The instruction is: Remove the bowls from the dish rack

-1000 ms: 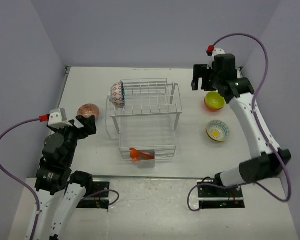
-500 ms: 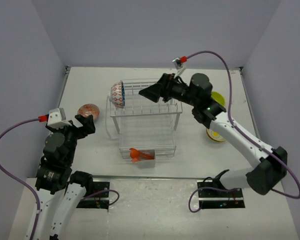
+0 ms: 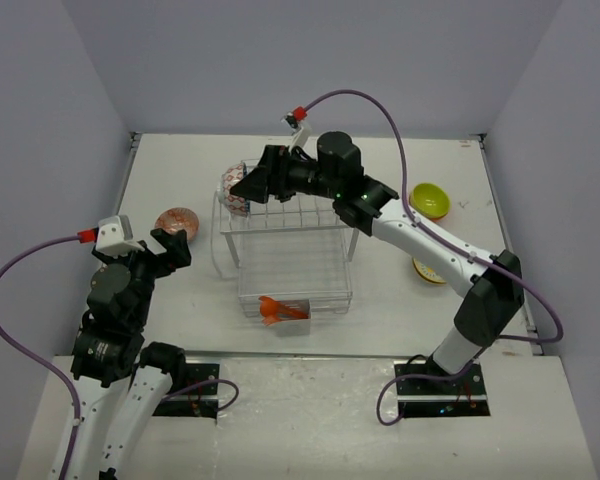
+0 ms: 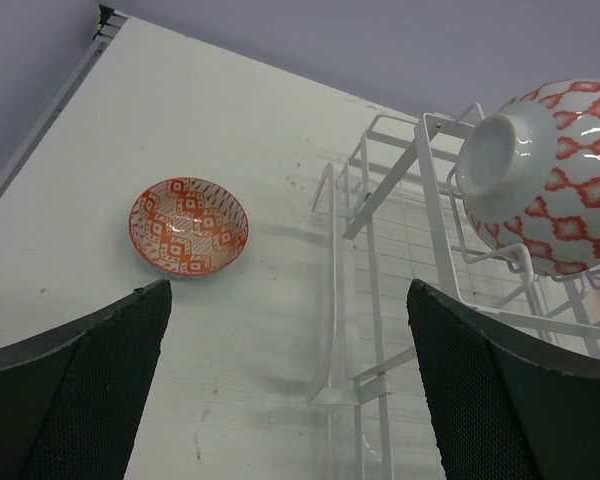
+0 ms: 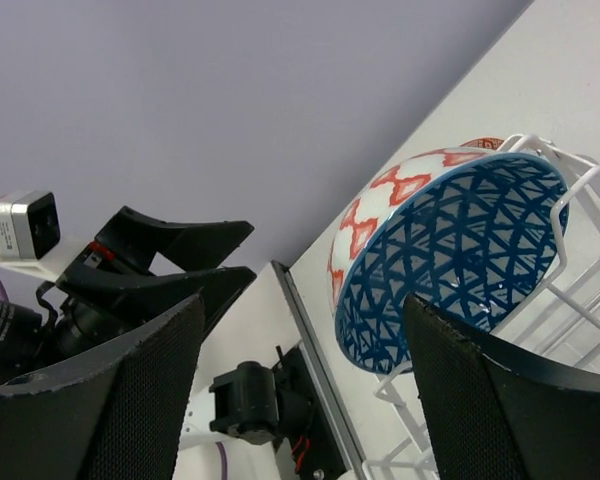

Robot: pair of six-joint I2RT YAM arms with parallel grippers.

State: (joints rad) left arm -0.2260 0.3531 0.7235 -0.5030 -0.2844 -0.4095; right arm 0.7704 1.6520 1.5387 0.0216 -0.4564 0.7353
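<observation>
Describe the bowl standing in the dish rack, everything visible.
The bowl looks like glazed ceramic: white outside with red-orange diamonds, a blue lattice inside, a plain white foot ring. It stands on edge in the slotted upper shelf of the dish rack, at its far-left corner, held by the wires. The open right gripper faces its mouth; no contact shows.

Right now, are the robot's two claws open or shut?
Left gripper: open, empty.
Right gripper: open, facing the bowl, not holding it.
</observation>
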